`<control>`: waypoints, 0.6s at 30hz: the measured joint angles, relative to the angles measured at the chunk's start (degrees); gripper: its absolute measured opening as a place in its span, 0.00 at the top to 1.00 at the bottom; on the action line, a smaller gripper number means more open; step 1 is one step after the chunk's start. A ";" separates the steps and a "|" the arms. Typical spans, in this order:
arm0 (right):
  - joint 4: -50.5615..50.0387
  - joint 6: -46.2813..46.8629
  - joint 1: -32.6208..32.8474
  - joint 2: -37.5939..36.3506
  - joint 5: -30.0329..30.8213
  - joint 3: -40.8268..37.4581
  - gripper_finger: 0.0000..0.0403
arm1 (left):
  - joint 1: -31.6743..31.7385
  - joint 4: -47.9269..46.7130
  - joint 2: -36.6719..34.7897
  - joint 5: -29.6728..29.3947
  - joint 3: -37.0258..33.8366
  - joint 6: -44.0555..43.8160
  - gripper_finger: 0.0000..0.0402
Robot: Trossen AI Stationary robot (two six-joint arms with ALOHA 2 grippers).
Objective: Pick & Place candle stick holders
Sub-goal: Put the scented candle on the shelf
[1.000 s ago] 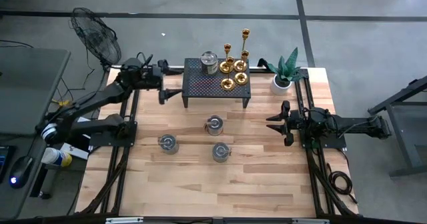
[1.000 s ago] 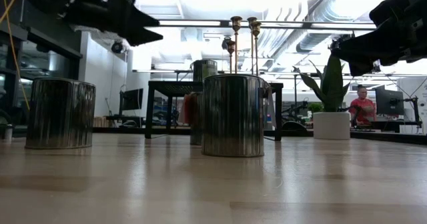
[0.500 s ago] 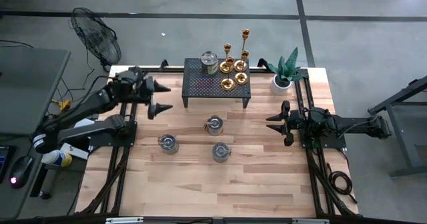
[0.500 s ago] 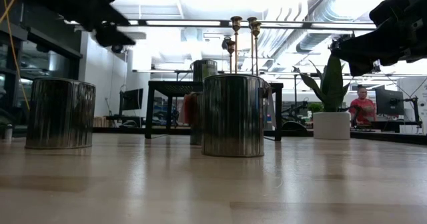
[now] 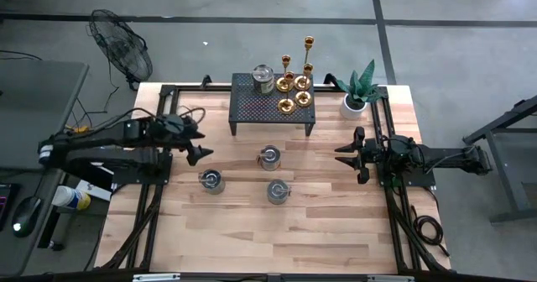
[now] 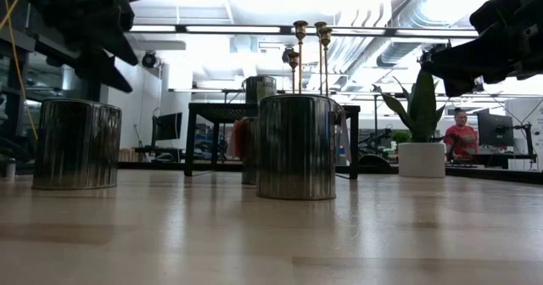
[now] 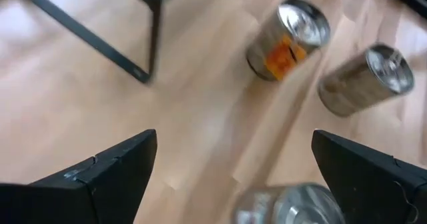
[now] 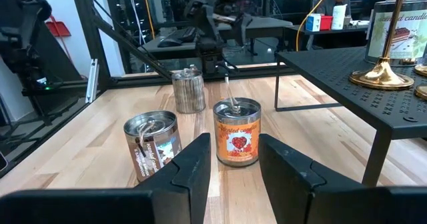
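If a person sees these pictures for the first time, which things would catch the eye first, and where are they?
Most striking are the shiny gold candle stick holders, clustered on the right part of the black perforated stand at the table's far edge, beside a tin. Next come three metal tins standing on the bare wood in front of the stand. The left gripper, open, hangs near the leftmost tin, and the right gripper waits at the right side.

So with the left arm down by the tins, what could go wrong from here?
1. The open left gripper hangs close above the nearest tin; a careless move could knock it over.
2. The candlesticks stand crowded at one end of the black rack beside a fourth tin; reaching for one could topple its neighbours.
3. The plant sits beside the rack, in the likely path of the waiting right gripper.
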 joint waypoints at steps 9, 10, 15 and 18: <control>0.00 -0.02 0.00 0.02 0.00 0.01 0.71 | -10.86 -0.81 7.94 -1.12 0.03 -8.26 0.03; 0.00 -0.01 0.01 -0.01 0.00 0.00 0.71 | -11.62 -0.82 8.59 -1.17 0.03 -9.45 0.03; 0.00 -0.02 -0.02 0.02 0.00 0.00 0.71 | -15.68 -0.39 10.35 -1.52 0.03 -11.52 0.03; 0.00 -0.01 0.01 -0.01 0.00 0.00 0.71 | -17.96 0.19 10.02 -4.59 0.43 -9.77 0.03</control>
